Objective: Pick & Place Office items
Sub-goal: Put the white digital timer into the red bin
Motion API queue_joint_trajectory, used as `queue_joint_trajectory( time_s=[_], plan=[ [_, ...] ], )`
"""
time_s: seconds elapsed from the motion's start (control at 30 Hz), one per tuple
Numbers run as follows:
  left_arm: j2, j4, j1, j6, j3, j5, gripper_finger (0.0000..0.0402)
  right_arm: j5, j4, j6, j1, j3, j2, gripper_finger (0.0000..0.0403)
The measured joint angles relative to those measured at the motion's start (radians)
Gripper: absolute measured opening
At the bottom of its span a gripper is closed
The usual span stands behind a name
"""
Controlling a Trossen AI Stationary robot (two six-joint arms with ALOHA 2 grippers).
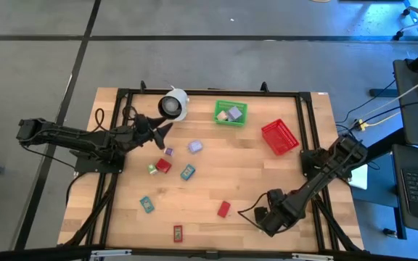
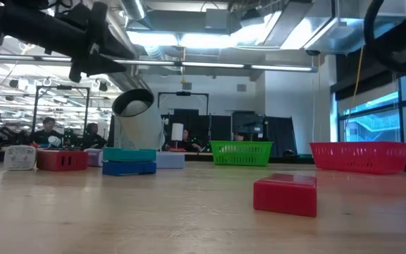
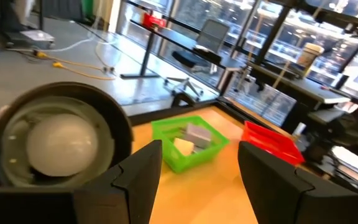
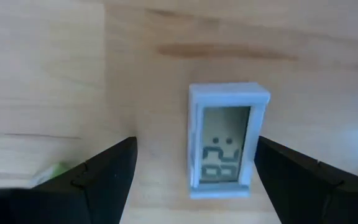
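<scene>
Several small office items lie on the wooden table: a red block [image 1: 224, 209], a red packet [image 1: 178, 233], teal pieces [image 1: 147, 204] [image 1: 187, 172], a red piece [image 1: 164, 166] and a lavender piece [image 1: 195, 147]. My right gripper [image 1: 261, 216] is open at the near right and points down. Its fingers stand either side of a small lavender clock [image 4: 227, 140] that lies flat on the table, apart from it. My left gripper [image 1: 162, 130] is open and empty beside the white cylinder [image 1: 174, 105], which lies outside its gap [image 3: 197, 180]. My left gripper is close beside the white cylinder [image 3: 61, 143] with the outer side of one finger [image 3: 135, 177]. I cannot tell whether that finger touches the cylinder. My right gripper touches nothing.
A green basket [image 1: 230, 112] holding grey and lavender pieces stands at the far middle. A red basket [image 1: 279, 136] stands to its right. The red block [image 2: 285, 192] is nearest in the low view. A dark frame [image 1: 209, 92] runs around the table's edges. People sit in the room beyond.
</scene>
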Motion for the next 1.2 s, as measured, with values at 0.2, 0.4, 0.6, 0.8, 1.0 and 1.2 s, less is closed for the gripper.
queue_joint_trajectory(
  time_s=[0.2, 0.4, 0.6, 0.8, 1.0, 1.2],
  plan=[
    [0.0, 0.0, 0.0, 0.0, 0.0, 0.016, 0.0208, 0.012, 0.044, 0.0, 0.0, -0.045, 0.004, 0.032],
    [0.0, 0.0, 0.0, 0.0, 0.0, 0.016, 0.0208, 0.035, 0.065, -0.03, 0.0, -0.064, 0.001, 0.0316],
    [0.0, 0.0, 0.0, 0.0, 0.0, 0.016, 0.0208, 0.056, 0.074, -0.053, 0.0, -0.066, 0.002, 0.0287],
    [0.0, 0.0, 0.0, 0.0, 0.0, 0.016, 0.0208, 0.061, 0.08, -0.053, 0.0, -0.066, 0.002, 0.024],
    [0.0, 0.0, 0.0, 0.0, 0.0, 0.017, 0.0208, 0.065, 0.08, -0.053, 0.0, -0.066, 0.002, 0.0191],
    [0.0, 0.0, 0.0, 0.0, 0.0, 0.017, 0.0208, 0.073, 0.08, -0.047, 0.0, -0.065, 0.002, 0.0154]
  ],
)
